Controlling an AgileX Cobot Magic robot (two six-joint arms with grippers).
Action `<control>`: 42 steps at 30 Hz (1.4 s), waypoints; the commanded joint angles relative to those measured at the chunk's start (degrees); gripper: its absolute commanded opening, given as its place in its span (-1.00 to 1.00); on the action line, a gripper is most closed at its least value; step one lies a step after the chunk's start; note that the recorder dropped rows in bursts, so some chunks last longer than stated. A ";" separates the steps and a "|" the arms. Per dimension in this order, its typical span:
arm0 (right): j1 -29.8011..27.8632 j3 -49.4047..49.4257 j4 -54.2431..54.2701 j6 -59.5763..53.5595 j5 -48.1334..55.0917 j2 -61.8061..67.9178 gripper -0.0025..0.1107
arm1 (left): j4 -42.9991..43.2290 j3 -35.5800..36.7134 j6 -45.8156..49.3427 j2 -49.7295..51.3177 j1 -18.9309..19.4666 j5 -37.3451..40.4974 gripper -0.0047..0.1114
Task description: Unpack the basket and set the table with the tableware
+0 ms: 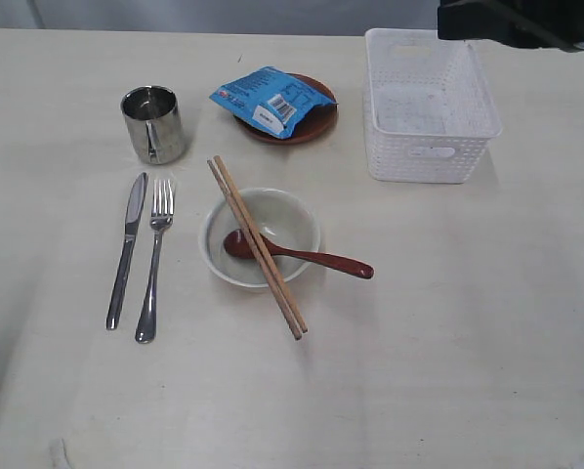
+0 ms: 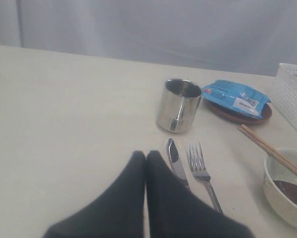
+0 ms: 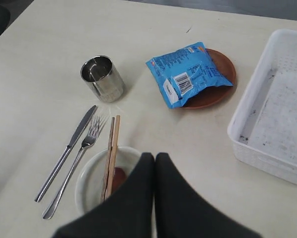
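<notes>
Exterior view, nearest first: a bare stretch of the pale bench (image 1: 448, 371) is seen, and beyond it the tableware is laid out. At the left a knife (image 1: 127, 249) and a fork (image 1: 154, 264) are laid side by side, just apart, with their handles toward the near edge and the knife on the outer side. To their right a cream bowl (image 1: 284, 217) is set upright on the bench. A pair of chopsticks (image 1: 258, 246) is laid slantwise across its rim, with the near tips reaching past the rim. A reddish-brown spoon (image 1: 321, 260) is rested with its head inside the bowl, under the chopsticks, and its handle out over the right rim. Farther back, a steel cup (image 1: 153, 125) is stood upright beyond the knife and fork. To its right a brown plate (image 1: 321, 119) is set, largely covered by a blue packet (image 1: 271, 101) laid on it. Farthest right, well apart from the bowl, the white basket (image 1: 424, 156) is stood upright, and only its own floor is seen inside.

In the left wrist view the left end effector (image 2: 146, 157) is shown with its black fingers pressed together and nothing between them. The knife and fork are seen just past the tips. In the right wrist view the right end effector (image 3: 154, 157) is likewise closed on nothing, and the bowl is partly hidden behind it.
</notes>
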 commanded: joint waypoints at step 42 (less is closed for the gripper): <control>-16.17 50.95 -20.80 7.53 -31.28 -64.06 -0.96 | -0.22 0.16 0.03 -0.21 0.06 -0.54 -0.92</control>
